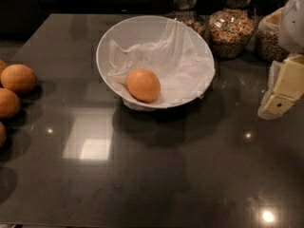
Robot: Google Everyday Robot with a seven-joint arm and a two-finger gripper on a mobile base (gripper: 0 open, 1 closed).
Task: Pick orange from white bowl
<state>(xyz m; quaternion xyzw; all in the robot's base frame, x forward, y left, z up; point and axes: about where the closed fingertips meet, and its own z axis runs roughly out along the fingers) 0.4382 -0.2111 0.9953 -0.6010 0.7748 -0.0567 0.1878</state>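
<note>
Pre-grasp, approach step: gripper (280,96) sits at the right edge of frame, mid-height, well clear of the white bowl (98,56) and holding nothing; can't tell if it's apart or together. Orange (143,85) lies in the lower-left of the bowl on crumpled paper lining (185,65), so I'd judge the next move is a traverse left over the near rim, then a descent onto the fruit without snagging paper. Glass jars (232,32) stand behind the bowl upper right and duller fruits (18,78) at far left, neither in the path.
</note>
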